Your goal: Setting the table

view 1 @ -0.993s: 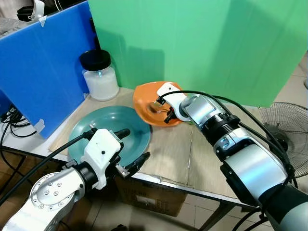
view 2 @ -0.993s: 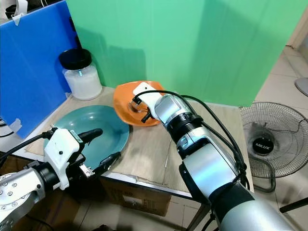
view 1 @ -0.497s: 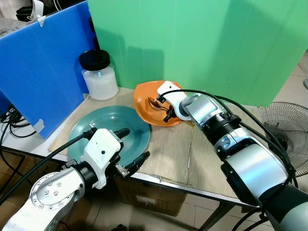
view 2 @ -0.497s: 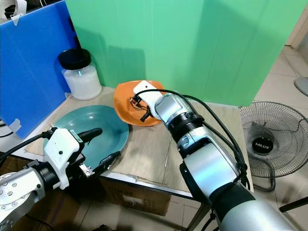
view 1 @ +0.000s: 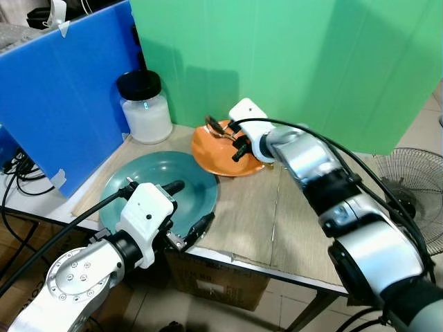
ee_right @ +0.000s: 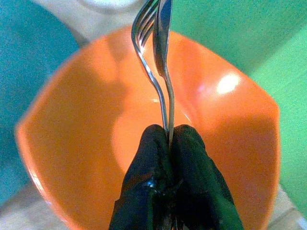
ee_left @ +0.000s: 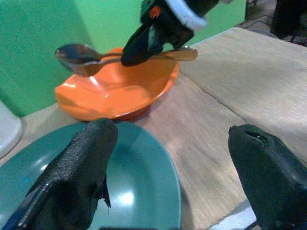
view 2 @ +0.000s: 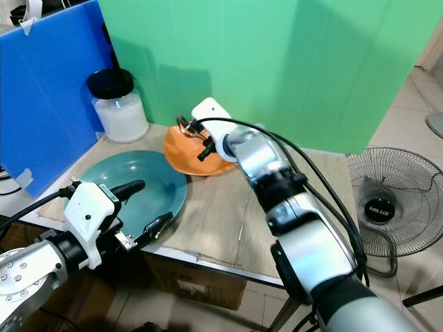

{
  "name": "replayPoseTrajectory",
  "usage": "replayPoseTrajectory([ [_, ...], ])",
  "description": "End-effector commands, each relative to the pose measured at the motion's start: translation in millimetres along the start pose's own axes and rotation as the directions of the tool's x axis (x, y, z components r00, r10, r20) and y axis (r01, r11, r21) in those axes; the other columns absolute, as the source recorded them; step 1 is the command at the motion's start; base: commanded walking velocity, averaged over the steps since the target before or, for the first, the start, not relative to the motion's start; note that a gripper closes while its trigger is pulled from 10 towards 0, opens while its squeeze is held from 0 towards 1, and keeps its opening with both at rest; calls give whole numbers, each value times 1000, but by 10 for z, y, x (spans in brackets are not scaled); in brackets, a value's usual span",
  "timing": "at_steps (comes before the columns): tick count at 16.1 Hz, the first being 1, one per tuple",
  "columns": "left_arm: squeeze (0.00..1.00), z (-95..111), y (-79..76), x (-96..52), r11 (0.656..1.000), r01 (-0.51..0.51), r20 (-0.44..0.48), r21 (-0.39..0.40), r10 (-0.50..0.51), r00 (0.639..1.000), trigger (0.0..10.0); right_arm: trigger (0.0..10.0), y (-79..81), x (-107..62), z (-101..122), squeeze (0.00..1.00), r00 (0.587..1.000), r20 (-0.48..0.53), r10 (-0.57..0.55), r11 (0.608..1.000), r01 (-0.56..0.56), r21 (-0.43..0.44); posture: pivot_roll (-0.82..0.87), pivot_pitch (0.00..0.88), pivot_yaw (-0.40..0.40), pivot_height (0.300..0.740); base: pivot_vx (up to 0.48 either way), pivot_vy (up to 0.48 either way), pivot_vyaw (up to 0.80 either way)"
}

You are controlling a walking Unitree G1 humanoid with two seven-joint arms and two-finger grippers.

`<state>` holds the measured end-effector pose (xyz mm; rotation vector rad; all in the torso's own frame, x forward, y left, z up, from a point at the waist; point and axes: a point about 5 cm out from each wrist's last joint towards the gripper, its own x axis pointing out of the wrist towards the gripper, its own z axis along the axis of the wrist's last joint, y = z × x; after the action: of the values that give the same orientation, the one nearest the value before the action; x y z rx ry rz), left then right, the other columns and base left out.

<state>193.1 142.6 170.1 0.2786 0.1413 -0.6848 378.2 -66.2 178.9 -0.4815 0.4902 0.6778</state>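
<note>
Up near the middle of the head-camera frame, the right gripper (view 1: pixel 237 147) hangs over the orange bowl (view 1: pixel 220 155), its fingers pinched tight on a fork (ee_right: pixel 146 62) and spoon (ee_right: pixel 162 28) held together above the bowl. Lower left, the left gripper (view 1: pixel 188 208) sits with fingers spread wide at the near rim of the teal plate (view 1: pixel 138 187). A white jar (view 1: pixel 145 107) stands upper left by the blue board (view 1: pixel 62 90).

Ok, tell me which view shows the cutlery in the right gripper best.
The right wrist view: the fork and spoon rise close-up from the shut fingers above the orange bowl. The left wrist view shows them side-on, fork half hidden. The eye views show them small.
</note>
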Motion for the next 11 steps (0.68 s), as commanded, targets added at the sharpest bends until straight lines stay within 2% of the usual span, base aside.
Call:
replayPoseTrajectory([
  [1, 0, -31, 22, 0, 1000, -25, -12, 9, 26, 1000, 10000, 10000, -7, -49, 20, 0, 999, 35, 10, 1000, -11, 28, 3, 0, 33, 740, 0, 0, 0],
  [3, 0, -26, 26, 19, 999, -31, -8, 11, 31, 999, 10000, 10000, 2, -50, -49, 86, 1000, 25, -3, 1000, 3, 30, 3, 0, 34, 740, 0, 0, 0],
  [4, 0, -22, 28, 25, 999, -34, -5, 13, 34, 999, 10000, 10000, -1, -63, -48, 255, 999, 40, -9, 999, 8, 48, 6, 0, 32, 740, 0, 0, 0],
  [5, 0, -15, 30, 25, 999, -37, -2, 14, 37, 999, 10000, 10000, -19, -89, -42, 227, 998, 58, -13, 997, 9, 78, 6, 0, 30, 740, 0, 0, 0],
  [6, 0, -22, 21, 16, 999, -41, -3, 13, 41, 999, 10000, 10000, -27, -125, -73, 12, 997, 73, -8, 992, -1, 127, 3, 0, 32, 740, 0, 0, 0],
  [11, 0, -28, 21, 30, 999, -47, -3, 14, 47, 999, 10000, 10000, 25, -107, -129, 0, 998, 53, -23, 992, 16, 128, 3, 0, 30, 740, 0, 0, 0],
])
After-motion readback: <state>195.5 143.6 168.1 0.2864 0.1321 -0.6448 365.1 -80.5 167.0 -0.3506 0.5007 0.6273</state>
